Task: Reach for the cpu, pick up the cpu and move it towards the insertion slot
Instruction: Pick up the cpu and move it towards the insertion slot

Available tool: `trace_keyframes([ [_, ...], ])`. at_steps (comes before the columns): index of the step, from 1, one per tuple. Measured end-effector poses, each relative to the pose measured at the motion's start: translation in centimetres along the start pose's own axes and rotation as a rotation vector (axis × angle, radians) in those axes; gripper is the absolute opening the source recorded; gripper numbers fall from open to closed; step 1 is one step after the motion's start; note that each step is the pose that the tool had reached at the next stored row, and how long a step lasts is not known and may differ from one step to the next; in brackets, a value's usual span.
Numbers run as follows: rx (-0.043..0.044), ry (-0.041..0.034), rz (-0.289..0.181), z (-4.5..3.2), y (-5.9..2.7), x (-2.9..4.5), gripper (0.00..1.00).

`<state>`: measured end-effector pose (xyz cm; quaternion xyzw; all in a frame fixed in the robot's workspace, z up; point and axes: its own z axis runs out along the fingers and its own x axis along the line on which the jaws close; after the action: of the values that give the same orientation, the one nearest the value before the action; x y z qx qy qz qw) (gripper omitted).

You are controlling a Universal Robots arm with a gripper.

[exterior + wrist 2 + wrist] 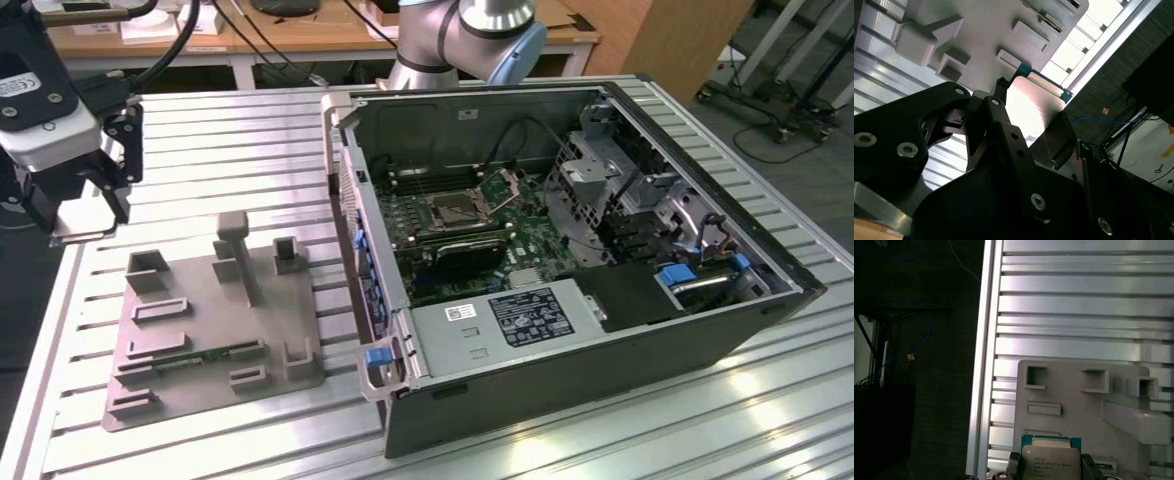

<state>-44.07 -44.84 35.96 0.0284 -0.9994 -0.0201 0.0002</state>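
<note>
My gripper hangs over the table's edge at the exterior view's left, just beyond the far corner of the grey plastic tray, and is shut on the cpu. In both wrist views the cpu is a thin square chip with a silvery face and a green rim. It is pinched on two opposite sides by the black fingers and held clear above the tray. The insertion slot lies inside the open computer case, its hinged metal plate raised.
The open computer case takes up the exterior view's right half, its side wall standing between the tray and the motherboard. Upright blocks rise from the tray. The arm's base stands behind the case. The slatted table ends beside the gripper.
</note>
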Motion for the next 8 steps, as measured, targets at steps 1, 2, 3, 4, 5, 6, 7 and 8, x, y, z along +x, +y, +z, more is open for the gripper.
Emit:
trace_keyframes([
  [1, 0.0001, 0.0001, 0.0, -0.04, 0.0, 0.0, 0.55],
  [2, 0.0, -0.0001, 0.0, -0.07, 0.0, 0.0, 0.55],
  [3, -0.0001, -0.0002, 0.0, -0.09, 0.01, 0.0, 0.55],
  [4, -0.0002, -0.0003, 0.0, -0.13, 0.01, 0.0, 0.55],
  [5, -0.0001, -0.0002, 0.0, -0.16, 0.01, 0.0, 0.55],
  [6, -0.0001, -0.0002, 0.0, -0.18, 0.01, 0.0, 0.55],
  [7, -0.0002, -0.0003, 0.0, -0.19, 0.01, -0.01, 0.55],
  [8, -0.0001, -0.0001, 0.0, -0.23, 0.01, 0.0, 0.55],
])
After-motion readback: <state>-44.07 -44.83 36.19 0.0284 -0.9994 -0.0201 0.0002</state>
